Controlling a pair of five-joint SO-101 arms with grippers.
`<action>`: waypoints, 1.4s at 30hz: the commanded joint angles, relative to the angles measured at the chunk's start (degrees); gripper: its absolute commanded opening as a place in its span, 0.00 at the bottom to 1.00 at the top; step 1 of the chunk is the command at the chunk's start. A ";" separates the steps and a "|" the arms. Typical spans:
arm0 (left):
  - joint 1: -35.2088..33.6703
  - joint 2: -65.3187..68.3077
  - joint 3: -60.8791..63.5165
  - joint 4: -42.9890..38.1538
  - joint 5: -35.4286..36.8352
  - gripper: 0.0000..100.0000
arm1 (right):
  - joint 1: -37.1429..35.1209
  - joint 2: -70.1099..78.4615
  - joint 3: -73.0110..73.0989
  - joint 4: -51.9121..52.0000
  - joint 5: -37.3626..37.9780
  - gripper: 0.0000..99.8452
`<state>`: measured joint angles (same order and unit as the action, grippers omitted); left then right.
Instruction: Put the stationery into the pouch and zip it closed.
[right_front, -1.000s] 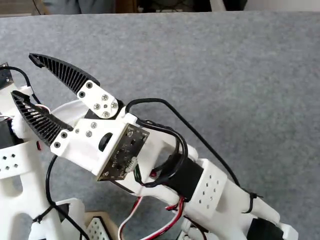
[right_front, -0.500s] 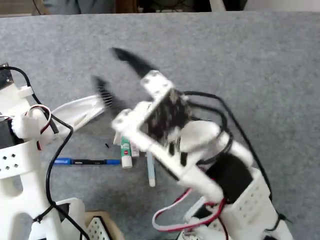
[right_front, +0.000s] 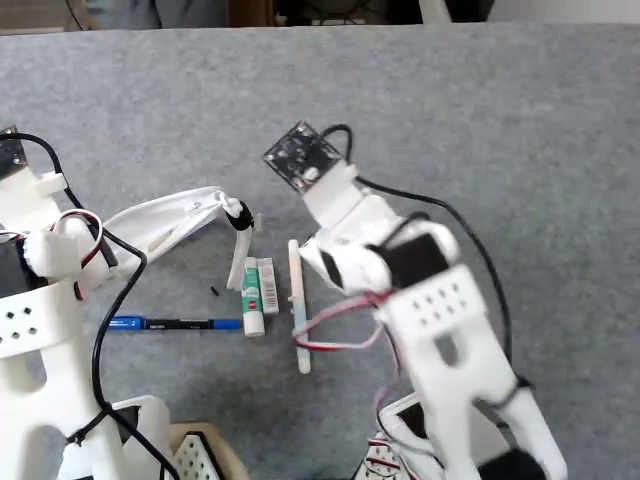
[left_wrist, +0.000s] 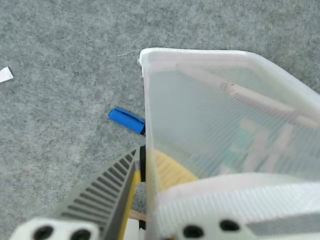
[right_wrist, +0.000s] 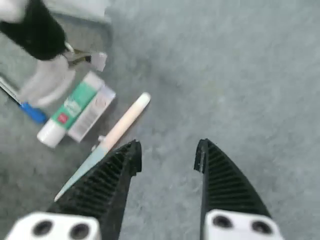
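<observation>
Hovering open-jawed over the table (right_front: 520, 110), the right gripper (right_wrist: 168, 149) is the nearer claw to the white pen (right_wrist: 123, 124), which lies aslant just off one fingertip, while the left gripper (left_wrist: 144, 165) clamps the pouch (left_wrist: 225, 130) close beside.

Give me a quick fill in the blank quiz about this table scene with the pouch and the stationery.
1. The right hand has its jaws ___.
2. The left hand is shut on the ___.
3. The dark pen has a ___ cap.
4. The white tube has a ___ label.
Missing words: open; pouch; blue; green.
</observation>
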<state>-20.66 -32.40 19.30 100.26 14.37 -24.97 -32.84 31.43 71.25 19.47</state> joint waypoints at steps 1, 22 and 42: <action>-2.15 1.76 5.14 0.79 -0.18 0.03 | -2.99 3.65 0.31 1.58 0.53 0.19; -1.54 -6.15 4.26 0.79 3.08 0.03 | -6.15 29.05 -11.82 0.79 -26.55 0.20; -1.71 -7.30 5.76 0.79 3.08 0.03 | -3.69 57.27 -33.01 6.68 -48.00 0.19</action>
<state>-21.01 -40.04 21.67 100.26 16.84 -30.33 22.11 3.56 75.30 -27.21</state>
